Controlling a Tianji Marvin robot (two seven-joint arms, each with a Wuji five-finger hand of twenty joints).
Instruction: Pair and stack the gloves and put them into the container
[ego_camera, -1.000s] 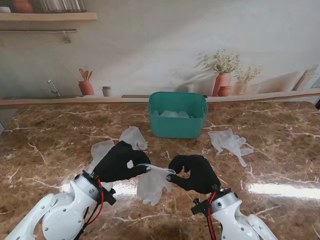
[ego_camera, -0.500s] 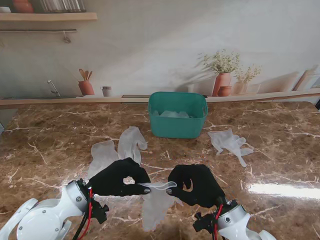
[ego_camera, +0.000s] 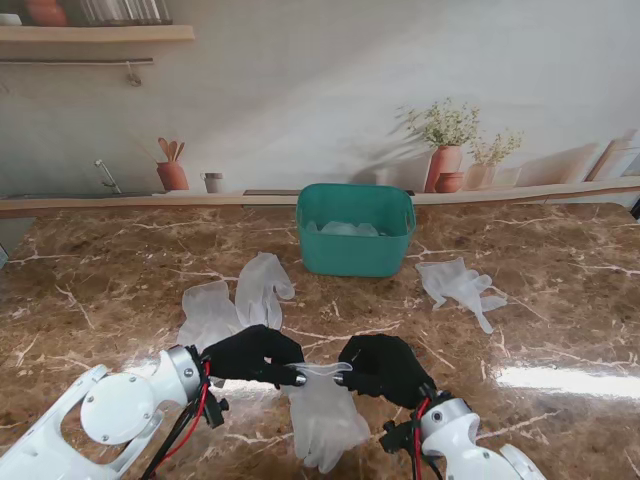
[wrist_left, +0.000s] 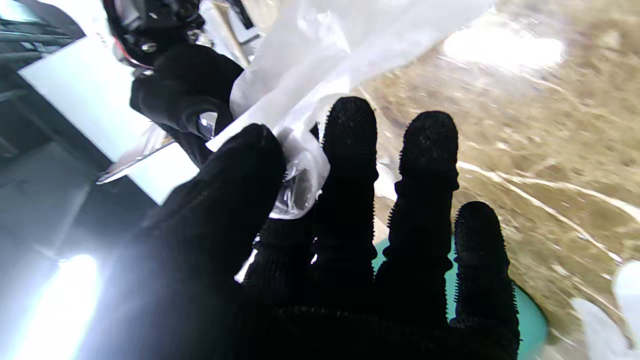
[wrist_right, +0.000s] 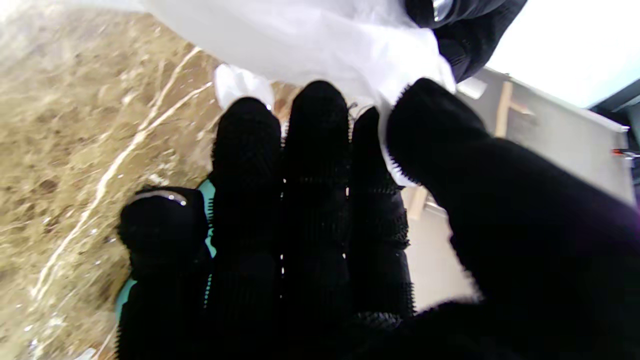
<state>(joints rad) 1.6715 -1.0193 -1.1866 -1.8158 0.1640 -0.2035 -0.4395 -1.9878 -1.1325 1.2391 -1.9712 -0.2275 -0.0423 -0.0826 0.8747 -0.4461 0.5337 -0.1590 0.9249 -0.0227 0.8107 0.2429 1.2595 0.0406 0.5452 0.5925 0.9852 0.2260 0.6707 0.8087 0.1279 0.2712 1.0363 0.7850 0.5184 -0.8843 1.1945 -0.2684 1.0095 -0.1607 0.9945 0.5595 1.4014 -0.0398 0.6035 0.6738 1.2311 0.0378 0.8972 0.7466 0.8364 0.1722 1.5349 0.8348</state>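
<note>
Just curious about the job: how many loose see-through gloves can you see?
4 outside the green container: one held glove between both hands, two gloves lying at left, one glove at right. More sit inside the container, uncountable.

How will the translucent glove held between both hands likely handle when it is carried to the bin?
Probably floppy: the glove hangs limp from the left hand and right hand. Likely very light, since pinches hold it. Its thin film may slip.

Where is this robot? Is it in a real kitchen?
It looks like a pretend kitchen, probably a test room. The brown marble counter is real, but the shelf, the tap and the potted plants behind it seem to be only a picture printed on the wall.
</note>
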